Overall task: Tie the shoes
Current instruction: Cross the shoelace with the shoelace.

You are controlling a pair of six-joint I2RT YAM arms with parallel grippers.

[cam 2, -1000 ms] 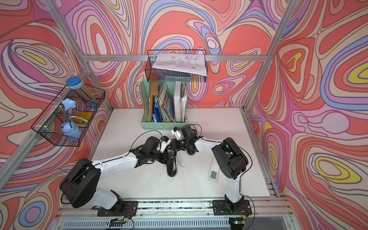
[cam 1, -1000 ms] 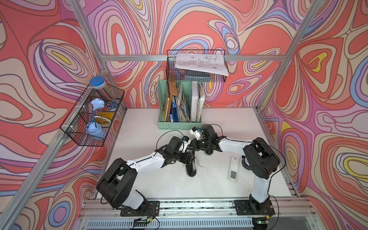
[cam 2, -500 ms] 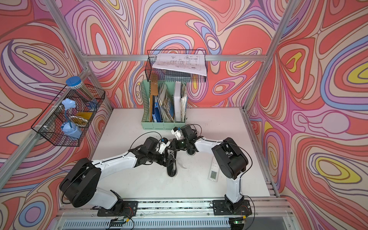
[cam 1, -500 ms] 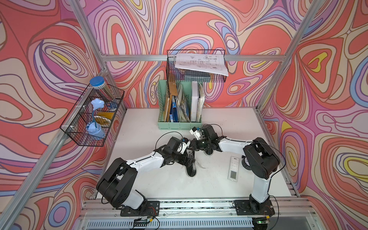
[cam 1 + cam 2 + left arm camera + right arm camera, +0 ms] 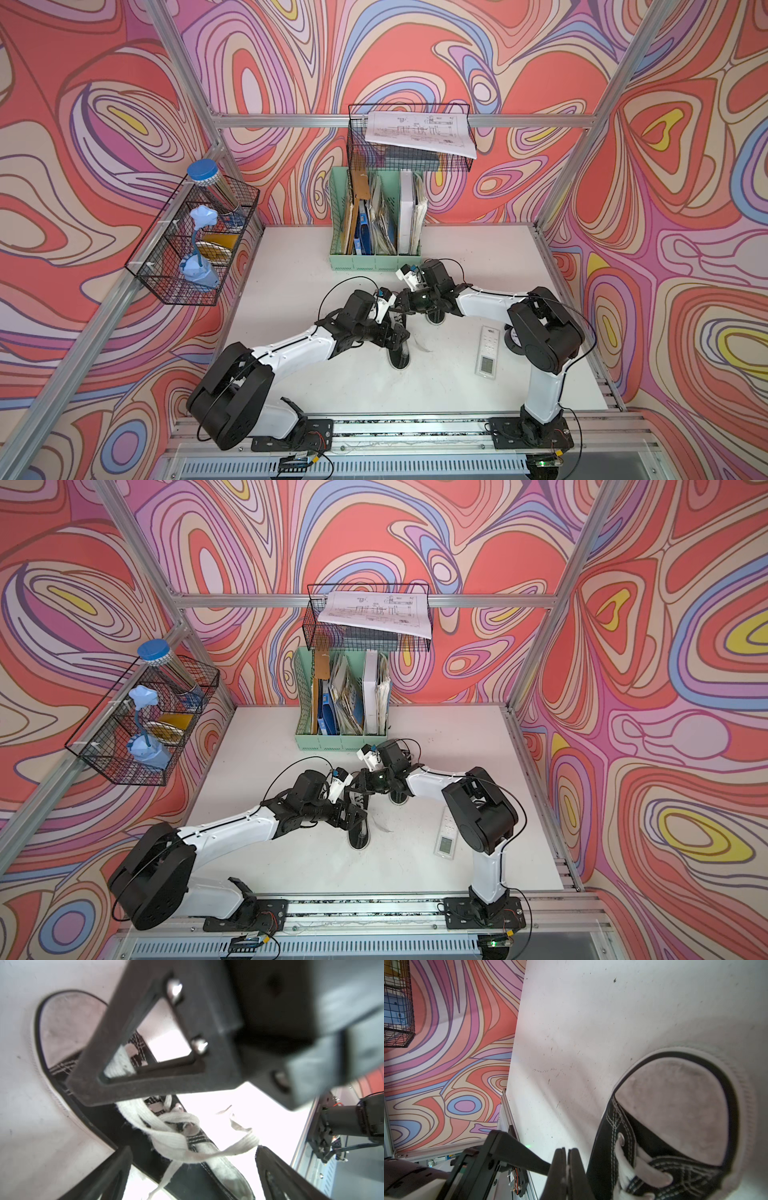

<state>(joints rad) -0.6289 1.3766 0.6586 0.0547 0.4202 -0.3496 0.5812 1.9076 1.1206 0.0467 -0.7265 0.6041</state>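
The near shoe (image 5: 400,356) lies mid-tabletop (image 5: 436,390). The second shoe (image 5: 435,319) sits just behind it, under the right arm. The left tool (image 5: 192,1150) hangs released, jaws wide, straddling the lace (image 5: 172,1140). The lace looks loosely crossed over the tongue, with one end trailing off the side and no bow yet. The right tool (image 5: 566,1152) is clenched close beside the shoe. A white sliver shows between its pads, perhaps lace, though I cannot tell.

Several things could go wrong from here:
- The tools are crowded together, so a careless reach may knock fingers.
- The left tool might close on both strands, or on canvas, instead of one end.
- Nothing pins the shoe, so a hard pull would likely drag it.
- If the right tool slackens, the crossing probably loosens.
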